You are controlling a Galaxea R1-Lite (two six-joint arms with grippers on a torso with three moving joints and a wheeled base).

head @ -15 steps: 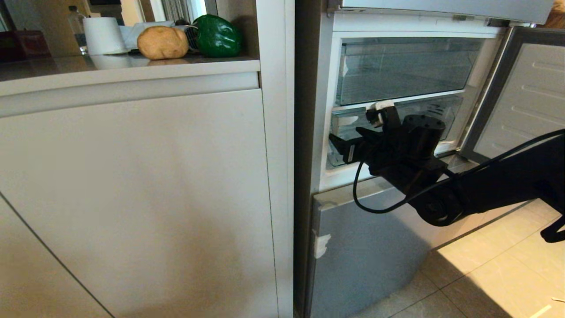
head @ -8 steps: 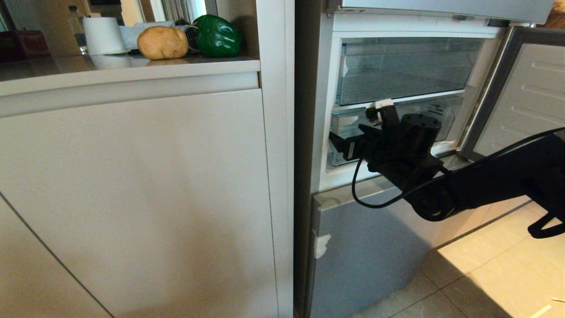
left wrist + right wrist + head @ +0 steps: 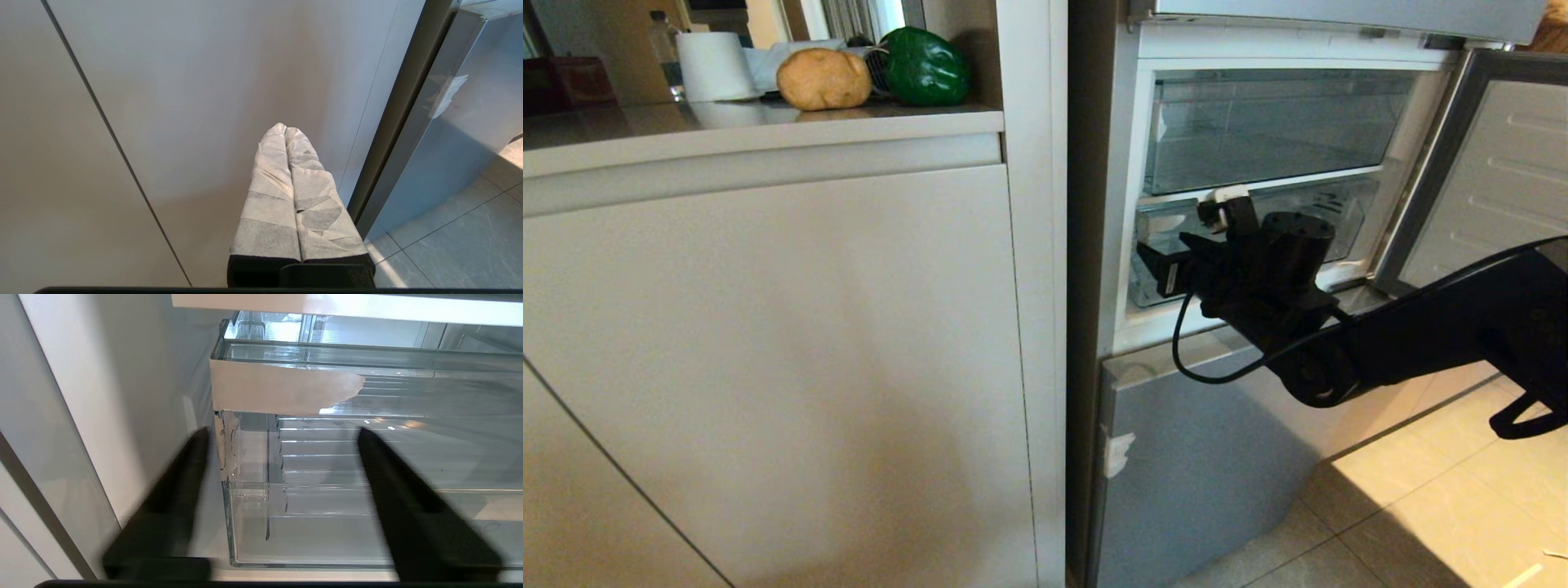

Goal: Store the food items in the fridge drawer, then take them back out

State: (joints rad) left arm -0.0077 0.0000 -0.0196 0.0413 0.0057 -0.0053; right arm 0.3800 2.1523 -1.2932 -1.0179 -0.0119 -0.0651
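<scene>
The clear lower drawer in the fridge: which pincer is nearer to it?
Right. The right pincer is open just in front of the clear lower drawer; the left pincer is shut, low before the beige cabinet door.

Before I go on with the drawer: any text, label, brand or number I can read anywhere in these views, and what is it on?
None can be read.
Fridge drawer: a blank patch of tape on its clear front, no print.
Silver lower fridge panel: a torn white sticker scrap, no lettering visible.
Water bottle on the counter: too small to show any label text.
Potato, bell pepper, white roll: no markings.
</scene>
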